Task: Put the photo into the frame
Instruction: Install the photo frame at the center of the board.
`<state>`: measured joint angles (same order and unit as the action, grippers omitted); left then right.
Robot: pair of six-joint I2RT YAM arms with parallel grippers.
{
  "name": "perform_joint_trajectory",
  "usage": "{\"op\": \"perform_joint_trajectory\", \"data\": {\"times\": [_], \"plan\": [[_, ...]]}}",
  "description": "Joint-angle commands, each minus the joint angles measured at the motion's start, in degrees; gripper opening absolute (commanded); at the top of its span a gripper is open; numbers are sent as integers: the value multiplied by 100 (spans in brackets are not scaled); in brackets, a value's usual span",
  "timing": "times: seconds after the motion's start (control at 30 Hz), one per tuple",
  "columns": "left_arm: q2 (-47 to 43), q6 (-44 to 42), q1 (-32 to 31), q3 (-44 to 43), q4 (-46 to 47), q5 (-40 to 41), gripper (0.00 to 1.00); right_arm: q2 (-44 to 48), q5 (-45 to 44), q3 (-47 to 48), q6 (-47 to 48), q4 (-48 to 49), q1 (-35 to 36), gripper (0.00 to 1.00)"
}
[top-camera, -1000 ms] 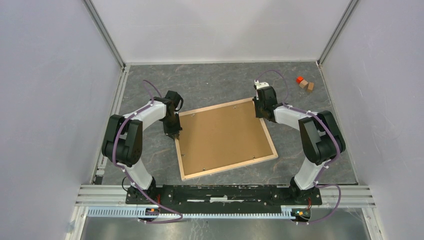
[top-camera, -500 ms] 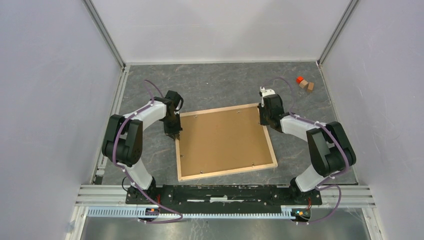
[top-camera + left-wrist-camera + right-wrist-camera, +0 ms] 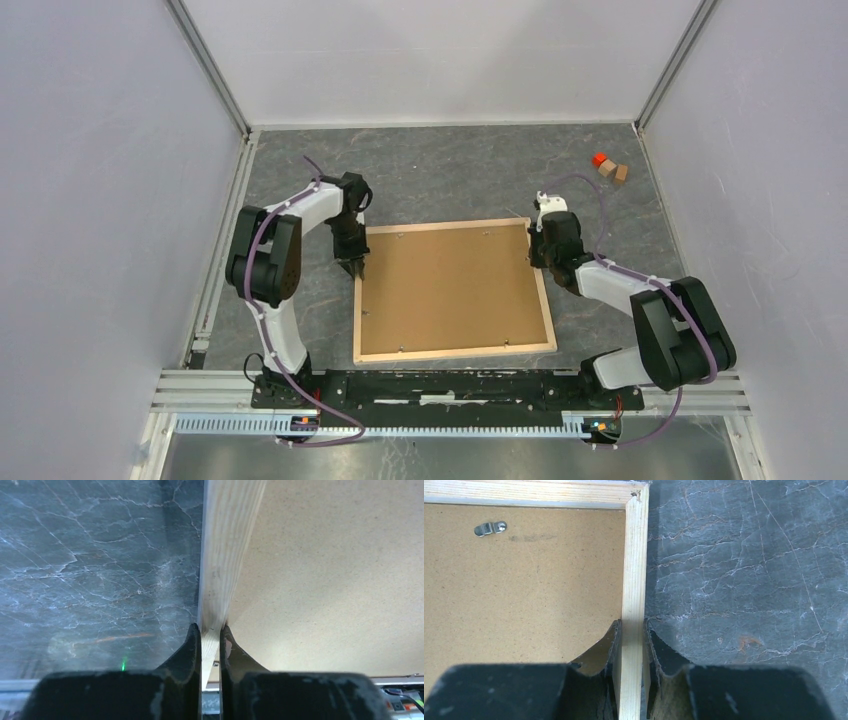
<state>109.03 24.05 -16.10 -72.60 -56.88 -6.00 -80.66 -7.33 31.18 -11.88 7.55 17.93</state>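
The frame point(image 3: 455, 351) lies back-up on the dark table, pale wood rails around a brown backing board point(image 3: 450, 290). Its sides run square to the table edges. My left gripper point(image 3: 357, 266) is shut on the left rail near the far corner; the left wrist view shows the rail point(image 3: 225, 555) pinched between my left gripper's point(image 3: 211, 632) jaws. My right gripper point(image 3: 537, 255) is shut on the right rail point(image 3: 635, 560), with my right gripper's point(image 3: 630, 627) jaws astride it just below the far right corner. The photo is hidden from every view.
A small metal clip point(image 3: 490, 528) sits on the backing board point(image 3: 524, 590) near the far rail. An orange block point(image 3: 600, 159) and two small wooden blocks point(image 3: 614, 171) lie at the back right. Enclosure walls stand on three sides.
The frame has swung clockwise from a tilted lie to square with the table. The right gripper moved right and nearer with its rail; the left gripper shifted slightly right.
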Motion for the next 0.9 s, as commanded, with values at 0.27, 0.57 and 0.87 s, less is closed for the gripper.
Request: {"op": "perform_joint_trajectory", "data": {"times": [0.27, 0.57, 0.87], "plan": [[428, -698, -113, -414, 1396, -109, 43, 378, 769, 434, -66, -508, 151, 41], [522, -724, -121, -870, 1263, -323, 39, -565, 793, 2004, 562, -1028, 157, 67], [-1258, -512, -511, -88, 1292, 361, 87, -1874, 1369, 3306, 908, -1231, 154, 74]]}}
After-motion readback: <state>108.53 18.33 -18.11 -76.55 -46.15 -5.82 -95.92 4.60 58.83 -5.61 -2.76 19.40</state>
